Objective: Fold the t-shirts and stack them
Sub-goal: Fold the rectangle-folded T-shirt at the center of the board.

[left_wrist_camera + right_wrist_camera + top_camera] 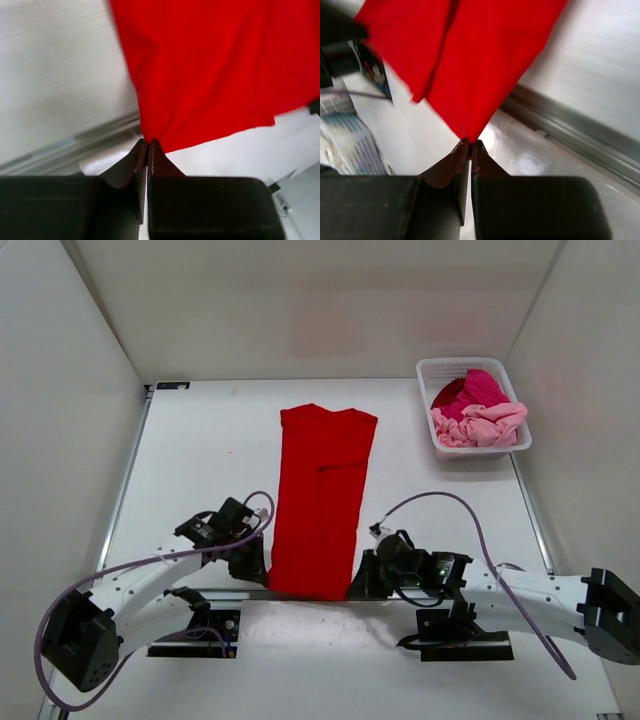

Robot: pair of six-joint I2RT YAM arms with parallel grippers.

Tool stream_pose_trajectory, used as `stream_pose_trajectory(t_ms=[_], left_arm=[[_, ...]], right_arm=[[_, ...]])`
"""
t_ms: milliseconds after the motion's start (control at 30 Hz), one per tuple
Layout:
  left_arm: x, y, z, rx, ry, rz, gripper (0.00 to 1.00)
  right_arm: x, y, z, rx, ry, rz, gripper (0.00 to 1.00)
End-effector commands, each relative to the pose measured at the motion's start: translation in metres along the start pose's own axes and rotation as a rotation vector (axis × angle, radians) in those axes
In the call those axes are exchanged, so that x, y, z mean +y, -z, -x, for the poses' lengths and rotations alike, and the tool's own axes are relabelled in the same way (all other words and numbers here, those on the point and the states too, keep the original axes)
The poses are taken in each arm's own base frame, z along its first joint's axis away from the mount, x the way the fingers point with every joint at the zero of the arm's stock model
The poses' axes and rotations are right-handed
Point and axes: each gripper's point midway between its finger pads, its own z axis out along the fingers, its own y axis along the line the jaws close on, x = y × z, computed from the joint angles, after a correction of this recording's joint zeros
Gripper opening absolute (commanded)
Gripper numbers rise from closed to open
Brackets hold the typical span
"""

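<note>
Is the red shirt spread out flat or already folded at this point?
Folded: the red shirt lies as a narrow lengthwise strip, no sleeves sticking out, a layer edge showing mid-panel.

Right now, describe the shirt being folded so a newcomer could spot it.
On the white table, along its middle, lies the red t-shirt, folded into a long band with its near corners pinched by the left gripper and right gripper. Unlike the magenta shirt and pale pink shirt crumpled in the far-right basket, it is neatly folded.
</note>
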Motion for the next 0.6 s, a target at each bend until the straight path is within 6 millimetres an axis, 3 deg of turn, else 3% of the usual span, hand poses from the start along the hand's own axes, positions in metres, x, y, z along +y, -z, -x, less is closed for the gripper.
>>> stream_pose_trajectory(t_ms=[0,67,100,167,233,267,300,367,400,567], left_arm=[[-0.019,0.030,0.022,-0.040,-0.065,0.020,0.00],[-0.033,0.040,0.047,-0.090,-0.070,0.014,0.00],[-0.043,0.044,0.060,-0.100,-0.066,0.006,0.00],[-0.056,0.053,0.097,-0.162,-0.053,0.002,0.00],[-0.064,0.057,0.123,-0.196,-0.042,-0.005,0.00],[-0.066,0.059,0.143,-0.217,-0.033,0.005,0.00],[-0.066,0.053,0.152,-0.202,-0.035,0.012,0.00],[-0.067,0.055,0.184,-0.250,-0.010,0.016,0.00],[-0.066,0.048,0.190,-0.234,-0.003,0.028,0.00],[-0.062,0.052,0.246,-0.310,0.026,0.058,0.00]], right_arm=[[-0.011,0.013,0.023,-0.069,-0.055,-0.061,0.01],[-0.013,0.023,0.061,-0.153,-0.055,-0.057,0.00],[-0.008,0.028,0.071,-0.165,-0.049,-0.037,0.00],[-0.007,0.042,0.115,-0.234,-0.045,-0.030,0.00],[-0.008,0.048,0.134,-0.237,-0.035,-0.022,0.00],[-0.006,0.052,0.154,-0.266,-0.007,-0.036,0.00],[-0.012,0.051,0.162,-0.264,0.006,-0.066,0.00],[-0.006,0.055,0.189,-0.288,0.032,-0.070,0.00],[-0.011,0.051,0.198,-0.290,0.026,-0.079,0.00],[-0.007,0.059,0.261,-0.372,0.059,-0.109,0.01]])
